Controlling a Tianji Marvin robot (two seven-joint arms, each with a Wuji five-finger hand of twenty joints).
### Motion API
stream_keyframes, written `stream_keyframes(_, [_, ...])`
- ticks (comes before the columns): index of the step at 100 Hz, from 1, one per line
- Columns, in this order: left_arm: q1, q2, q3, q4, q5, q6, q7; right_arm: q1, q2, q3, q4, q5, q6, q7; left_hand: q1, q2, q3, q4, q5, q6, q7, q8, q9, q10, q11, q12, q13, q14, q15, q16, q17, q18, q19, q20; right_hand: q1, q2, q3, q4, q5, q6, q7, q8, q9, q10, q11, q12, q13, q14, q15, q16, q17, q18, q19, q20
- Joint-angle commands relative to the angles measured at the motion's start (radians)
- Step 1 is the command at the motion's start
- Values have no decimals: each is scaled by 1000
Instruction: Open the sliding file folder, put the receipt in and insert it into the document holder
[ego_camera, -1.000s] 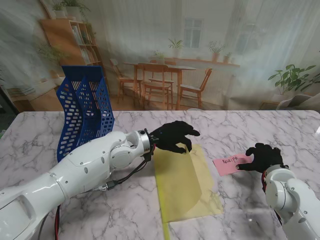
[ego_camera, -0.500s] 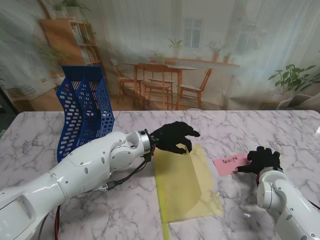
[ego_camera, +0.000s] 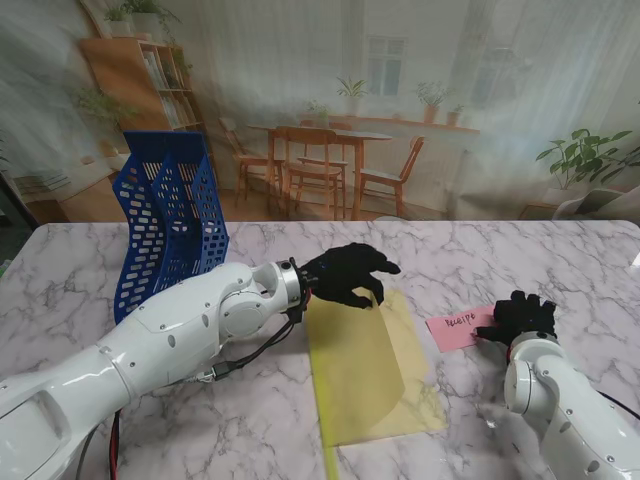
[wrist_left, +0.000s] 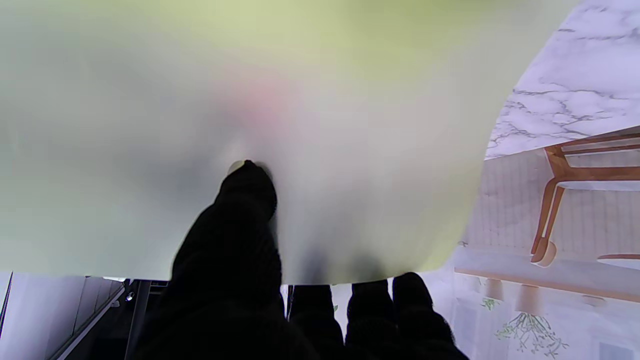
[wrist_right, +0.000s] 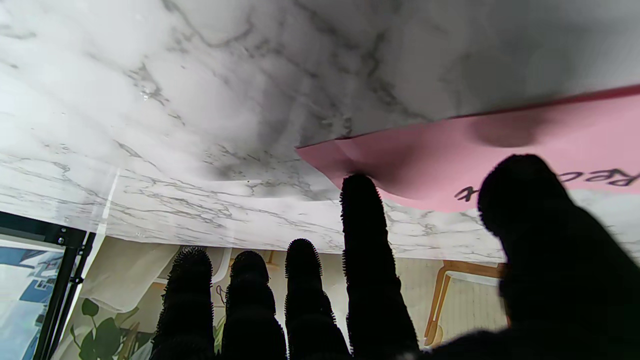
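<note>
A translucent yellow file folder (ego_camera: 365, 375) lies at the table's middle. My left hand (ego_camera: 345, 275) pinches the far edge of its top cover and holds that edge raised. In the left wrist view the cover (wrist_left: 300, 100) fills the picture, with my thumb (wrist_left: 240, 210) pressed on it. The pink receipt (ego_camera: 455, 328) lies to the right of the folder. My right hand (ego_camera: 520, 318) rests at its right end with fingers spread. The index fingertip (wrist_right: 360, 200) touches the receipt's (wrist_right: 450, 160) curled corner, and the thumb (wrist_right: 525, 200) hovers over it. The blue mesh document holder (ego_camera: 165, 225) stands at the far left.
The marble table (ego_camera: 300, 250) runs to a printed backdrop behind it. My left forearm (ego_camera: 180, 330) lies across the near left of the table. My right forearm (ego_camera: 560, 410) rises from the near right corner.
My right forearm has swung inward and the hand has turned at the receipt's right end. The receipt and the left hand with the folder cover have stayed put.
</note>
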Motion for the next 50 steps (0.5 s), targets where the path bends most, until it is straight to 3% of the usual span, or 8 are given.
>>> stream_keyframes(1, [-4,1,-1,-6,2,-1,-15,-4,-8,-3,16,11,3,-11,39,77,-3,0,6,1,82,35,15,-21,18,6,17,-4,5,12,-10,-32,25,19,-54,-40,71,-25,21,3,0,9,-5,13,24,11,14,7,8,-12,-18,14,12,-13])
stream_keyframes(14, [-3,2,-2,-9,2,0,-18,-11,-11,5,12,6,-8,-39,39,76,-3,0,6,2,82,36,16,-20,18,6,17,-4,4,12,-11,-32,25,19,-56,-40,43,-32,-33,14,-14,4,-15,16,33,15,10,9,23,-9,-23,13,42,-9])
stream_keyframes(34, [1,2,-3,-11,1,0,-18,-20,-11,16,-3,-3,-6,-38,39,77,-3,0,6,1,81,37,16,-25,18,6,17,-5,4,12,-11,-32,25,19,-56,-35,14,-26,-102,41,-152,-97,-25,14,21,7,0,11,37,-11,-40,12,88,-31])
stream_keyframes(50, [2,4,-5,-15,1,0,-20,-15,-9,7,6,-13,15,-30,39,77,-3,0,6,2,82,38,16,-23,18,6,18,-5,4,13,-11,-33,24,18,-46,-41,13,-23,-55,48,-159,-119,-26,20,16,5,-3,12,40,-11,-44,13,98,-43])
